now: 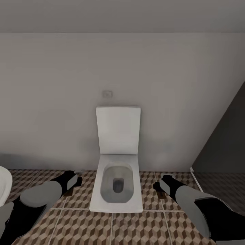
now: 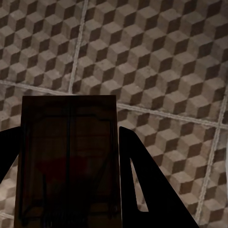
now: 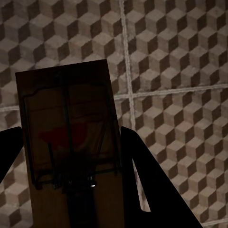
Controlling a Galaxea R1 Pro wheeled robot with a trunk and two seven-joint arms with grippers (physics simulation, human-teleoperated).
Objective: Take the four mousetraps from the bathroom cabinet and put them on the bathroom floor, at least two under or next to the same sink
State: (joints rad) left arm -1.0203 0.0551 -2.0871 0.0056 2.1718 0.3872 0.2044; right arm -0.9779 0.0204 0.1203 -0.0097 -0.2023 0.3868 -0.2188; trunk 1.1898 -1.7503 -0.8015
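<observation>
**Two mousetraps in hand, sink not yet reached**

Two arms reach forward over the bathroom floor [image 1: 136, 228], its large square tiles printed with brown, beige and white cubes between pale grout lines. Ahead stands a plain grey wall [image 1: 51, 102] and, against it, a square white toilet [image 1: 117, 183], glossy, lid raised. A curved white rim [image 1: 4, 183] shows at the left edge; what it belongs to I cannot tell.

The left gripper [image 2: 71, 190] is clamped on a mousetrap [image 2: 69, 161], a flat dark-brown wooden rectangle with thin wire and a reddish patch. The right gripper [image 3: 71, 190] grips a second mousetrap [image 3: 71, 142] of the same make. Both hang above the tiles.

Judged so, this is the carrying step. Next the robot likely needs to turn toward the sink, then lower each trap flat onto the tiles beside it.
</observation>
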